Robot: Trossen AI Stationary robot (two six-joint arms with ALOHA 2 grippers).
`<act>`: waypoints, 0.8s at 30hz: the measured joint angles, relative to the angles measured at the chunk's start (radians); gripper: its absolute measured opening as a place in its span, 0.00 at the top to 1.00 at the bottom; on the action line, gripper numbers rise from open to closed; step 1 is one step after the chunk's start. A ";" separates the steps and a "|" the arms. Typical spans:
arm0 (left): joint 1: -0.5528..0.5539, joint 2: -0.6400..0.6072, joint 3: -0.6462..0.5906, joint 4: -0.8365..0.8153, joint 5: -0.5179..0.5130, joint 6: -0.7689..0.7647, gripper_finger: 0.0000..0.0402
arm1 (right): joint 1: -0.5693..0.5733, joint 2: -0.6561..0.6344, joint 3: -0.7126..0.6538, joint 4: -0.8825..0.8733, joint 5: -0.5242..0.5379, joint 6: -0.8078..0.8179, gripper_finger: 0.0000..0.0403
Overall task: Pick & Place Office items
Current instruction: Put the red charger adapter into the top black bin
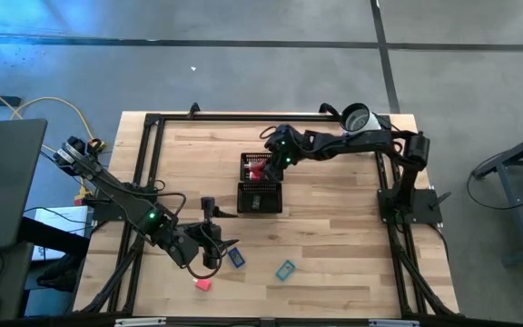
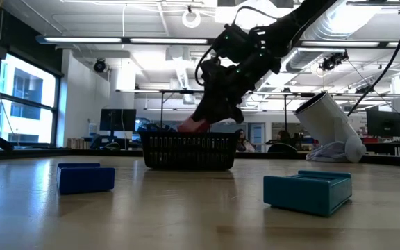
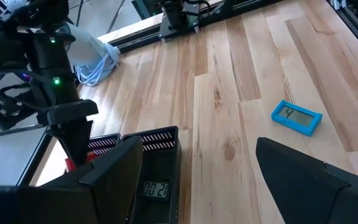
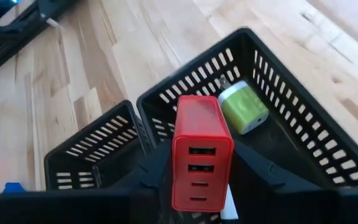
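My right gripper is shut on a red block with USB ports, above the far compartment of the black mesh tray; it also shows in the low view. A green block lies in that compartment. A black piece with a display lies in the other compartment. My left gripper is open and empty over the near left of the table. A blue block, a teal block and a small red piece lie flat on the table. My right gripper pinches the red block's two opposite long sides between its two fingers. The fingers come from above, slanting down. The block is lifted clear over the tray's compartment, its port face toward the wrist camera.
A white-and-grey roll-shaped object lies at the table's far right. Bare wood lies left of the tray. A black frame runs along the table's edges. Bare wood lies right of the tray.
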 joint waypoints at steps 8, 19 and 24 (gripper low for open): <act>0.000 0.000 0.000 0.003 0.001 0.000 0.24 | 0.000 0.028 0.001 -0.004 0.002 0.022 0.71; 0.000 0.000 0.000 0.004 0.002 0.000 0.24 | 0.006 0.028 0.000 -0.012 0.073 -0.001 0.62; 0.000 0.000 0.000 0.004 0.002 0.000 0.24 | 0.010 0.028 0.000 -0.024 0.130 -0.007 0.52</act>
